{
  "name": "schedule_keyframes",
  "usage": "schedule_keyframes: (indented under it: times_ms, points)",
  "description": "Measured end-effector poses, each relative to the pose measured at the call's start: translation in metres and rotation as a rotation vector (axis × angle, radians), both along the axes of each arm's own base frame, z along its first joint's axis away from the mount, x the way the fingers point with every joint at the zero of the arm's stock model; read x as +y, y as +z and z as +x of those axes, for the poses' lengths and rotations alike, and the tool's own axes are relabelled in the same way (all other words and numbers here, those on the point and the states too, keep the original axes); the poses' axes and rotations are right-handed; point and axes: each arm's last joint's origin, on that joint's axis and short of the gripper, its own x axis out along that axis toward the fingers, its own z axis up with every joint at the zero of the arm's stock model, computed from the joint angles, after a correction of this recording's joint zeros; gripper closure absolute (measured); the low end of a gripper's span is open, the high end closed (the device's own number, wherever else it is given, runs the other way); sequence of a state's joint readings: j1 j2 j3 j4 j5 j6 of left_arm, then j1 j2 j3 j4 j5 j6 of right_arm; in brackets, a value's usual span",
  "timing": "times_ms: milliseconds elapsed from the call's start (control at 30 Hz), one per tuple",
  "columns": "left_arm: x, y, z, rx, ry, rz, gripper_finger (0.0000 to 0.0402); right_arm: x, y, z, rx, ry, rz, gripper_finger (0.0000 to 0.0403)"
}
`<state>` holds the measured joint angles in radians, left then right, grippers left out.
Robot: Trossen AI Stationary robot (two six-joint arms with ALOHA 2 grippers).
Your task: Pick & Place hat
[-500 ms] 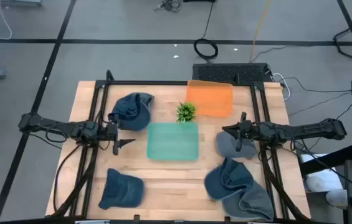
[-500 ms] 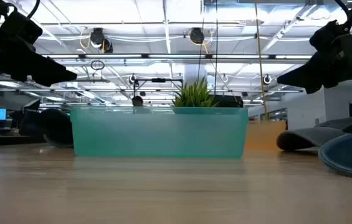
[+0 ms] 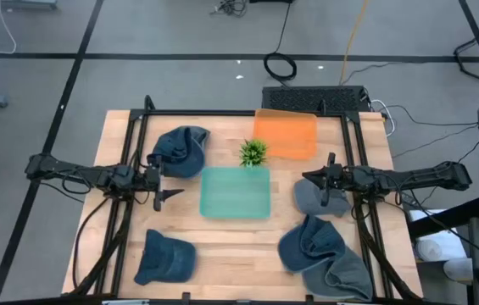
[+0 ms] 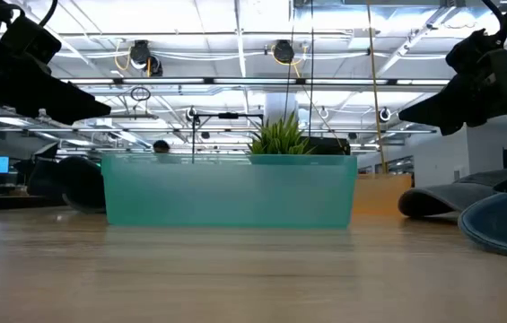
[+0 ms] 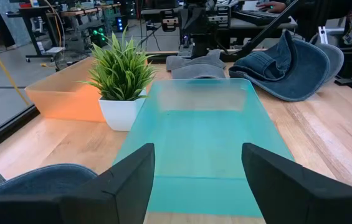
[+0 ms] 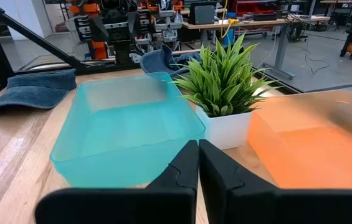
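1. We judge the task barely begun: the teal bin and the orange bin both look empty, and no hat sits in either.
2. Our left claw hangs above the table with its fingers spread apart and nothing between them; the teal bin lies just ahead of it.
3. Our right claw is pressed fully closed, fingertips together, holding nothing; the teal bin is straight ahead of it too, with the plant off to one side.
4. Five hats lie on the table: one just beside the left claw, another toward the near edge of the table, a grey one partly under the right claw, and a large blue one and one more near that.
5. What is left: choose a hat, grasp it, carry it to a bin and let go.
6. Against the earlier frame, neither arm nor any hat has shifted; only a small figure in the room behind the teal bin has moved.
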<state>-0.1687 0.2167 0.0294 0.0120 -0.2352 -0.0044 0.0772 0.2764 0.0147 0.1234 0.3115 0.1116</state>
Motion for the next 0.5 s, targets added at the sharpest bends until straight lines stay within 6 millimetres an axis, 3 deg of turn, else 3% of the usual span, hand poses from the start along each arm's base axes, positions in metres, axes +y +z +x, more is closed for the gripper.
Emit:
schedule_keyframes:
  times_ms: [500]
  points:
    - [0.0000, 0.0000, 0.0000, 0.000, 0.001, 0.000, 0.0151, 0.0000, 0.0000, 0.0000, -0.009, -0.006, 0.036, 0.0399]
